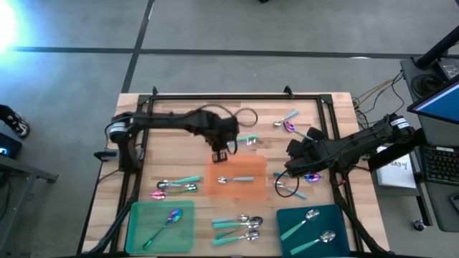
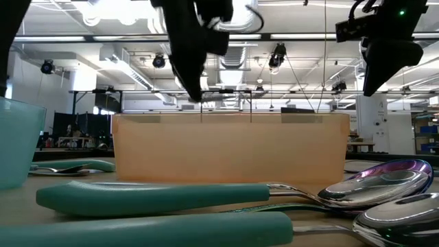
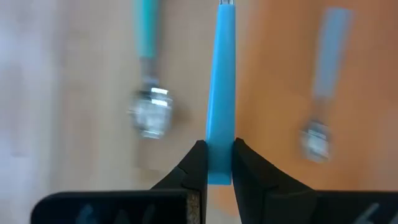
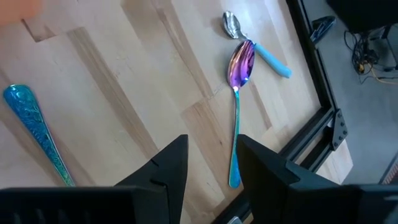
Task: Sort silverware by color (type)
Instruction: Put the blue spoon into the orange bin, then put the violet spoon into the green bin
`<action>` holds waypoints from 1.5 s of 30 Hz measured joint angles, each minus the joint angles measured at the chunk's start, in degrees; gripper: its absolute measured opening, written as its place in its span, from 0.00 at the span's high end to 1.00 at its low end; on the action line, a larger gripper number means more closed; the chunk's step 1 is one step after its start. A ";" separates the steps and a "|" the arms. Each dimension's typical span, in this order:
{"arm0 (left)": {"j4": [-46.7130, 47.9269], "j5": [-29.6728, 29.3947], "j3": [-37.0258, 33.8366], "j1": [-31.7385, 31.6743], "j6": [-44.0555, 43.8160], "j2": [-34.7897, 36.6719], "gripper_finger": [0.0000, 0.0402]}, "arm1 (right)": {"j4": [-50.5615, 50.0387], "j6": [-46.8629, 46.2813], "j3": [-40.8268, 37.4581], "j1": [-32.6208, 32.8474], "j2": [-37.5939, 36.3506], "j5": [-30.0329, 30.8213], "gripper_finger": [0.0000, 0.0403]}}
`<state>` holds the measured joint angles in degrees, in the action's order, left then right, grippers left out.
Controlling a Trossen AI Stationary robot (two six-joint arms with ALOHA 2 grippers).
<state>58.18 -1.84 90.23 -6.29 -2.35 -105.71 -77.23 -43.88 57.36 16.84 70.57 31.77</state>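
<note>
My left gripper point(image 3: 219, 146) is shut on a light-blue-handled spoon point(image 3: 221, 74) and hovers over the far-left edge of the orange tray point(image 1: 247, 166); the spoon's bowl is out of view. One silver spoon point(image 1: 240, 179) lies in that tray. My right gripper point(image 4: 211, 149) is open above the table's right part point(image 1: 292, 163). Below it lies an iridescent spoon point(image 4: 237, 118), next to a silver spoon with a light-blue handle point(image 4: 258, 43). The green tray point(image 1: 143, 236) holds an iridescent spoon point(image 1: 168, 218). The teal tray point(image 1: 287, 215) holds two silver spoons point(image 1: 315, 226). My left gripper pinches the free end of the spoon's light-blue handle point(image 3: 219, 169) between its two fingers, coming from above and pointing down. The handle runs on straight past the fingertips, so the spoon sticks out sideways from them. It is held over the line where bare table meets orange tray.
Loose spoons lie left of the orange tray point(image 1: 176, 188), between the green and teal trays point(image 1: 238, 226) and near the far edge point(image 1: 287, 122). A teal patterned handle point(image 4: 34, 134) lies by the right gripper. A black frame point(image 1: 333, 122) borders the table.
</note>
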 joint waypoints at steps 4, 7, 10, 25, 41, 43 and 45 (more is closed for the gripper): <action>0.39 1.94 -0.01 5.31 -2.84 0.78 0.93 | 0.24 -1.24 0.00 0.00 0.02 0.28 0.69; 0.98 0.88 -0.04 7.35 -6.08 0.57 0.93 | 0.47 -1.49 0.00 0.02 0.02 1.96 0.70; 1.06 1.32 -0.04 7.76 -6.87 0.22 0.93 | 0.70 -1.06 -0.02 0.02 0.02 3.79 0.70; 1.97 16.43 -0.04 8.18 1.99 -4.32 0.74 | 1.07 0.56 -0.44 0.02 0.02 3.53 0.70; 0.45 16.10 -0.04 8.29 4.85 -4.41 0.61 | 12.02 14.27 -7.51 0.02 0.02 -18.48 0.60; 0.46 16.08 -0.04 8.36 4.86 -4.41 0.61 | 15.49 17.56 -9.26 0.02 0.02 -18.73 0.61; 0.47 16.05 -0.04 8.38 4.87 -4.41 0.62 | 18.41 21.38 -10.92 0.02 0.02 -18.73 0.62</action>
<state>58.65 14.22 90.19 2.09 2.52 -110.13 -58.82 -22.49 46.44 16.86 70.59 13.04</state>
